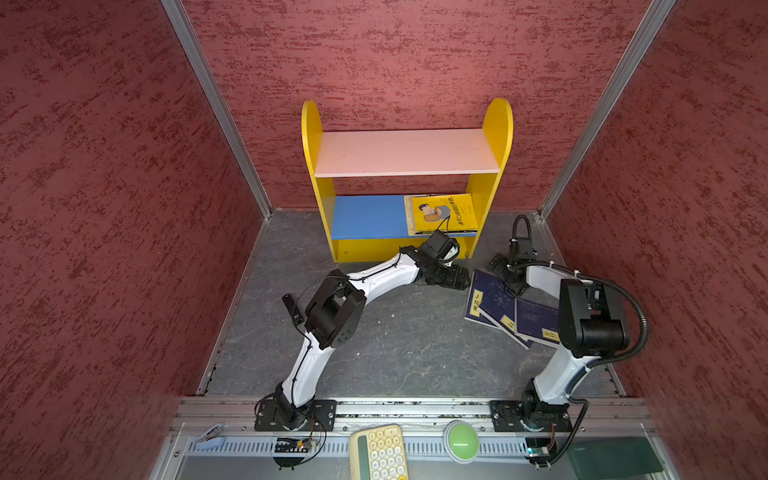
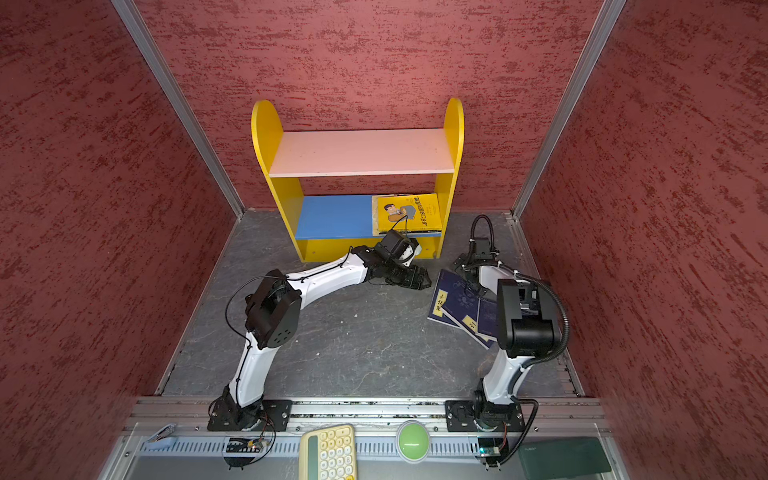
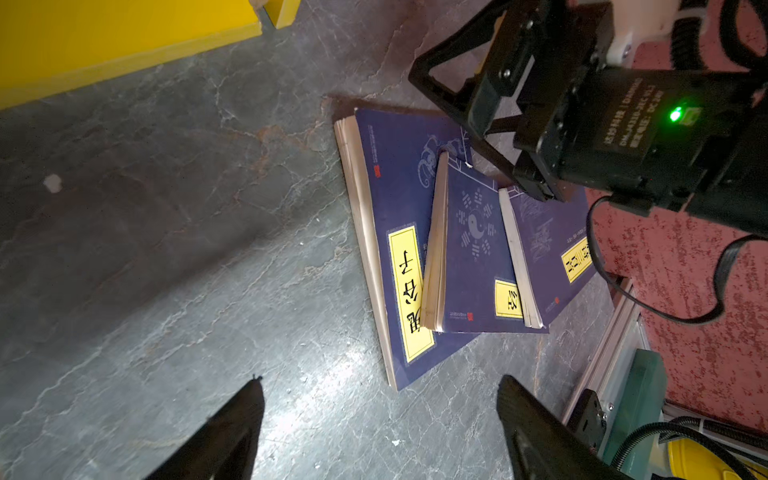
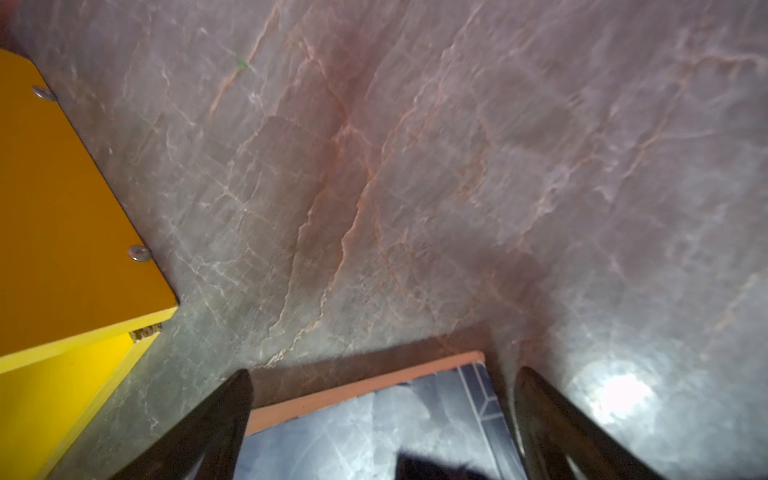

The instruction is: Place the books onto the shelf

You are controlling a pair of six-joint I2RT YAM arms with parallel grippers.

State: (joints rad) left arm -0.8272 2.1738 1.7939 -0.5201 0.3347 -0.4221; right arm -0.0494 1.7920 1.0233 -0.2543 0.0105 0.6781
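Three navy books (image 3: 457,249) with yellow labels lie flat and fanned over each other on the grey stone-patterned table (image 1: 395,332), just in front of the right foot of the shelf (image 1: 311,137). On its blue lower board (image 1: 365,216) a yellow cartoon book (image 1: 442,212) lies flat at the right end.

I judge the step in hand to be the pick-up of one navy book. The left gripper (image 3: 380,384) is raised, just beside the pile on the side toward the table's middle, with jaws wide apart and empty. The right gripper (image 4: 382,372) is over the far end of the pile, its jaws fully apart on both sides of a book corner, and it grips nothing. The next move calls for getting a finger under a thin cover.

The right arm hides part of the pile in both top views. A cream edge under the yellow book suggests another book there, but how many I cannot tell.
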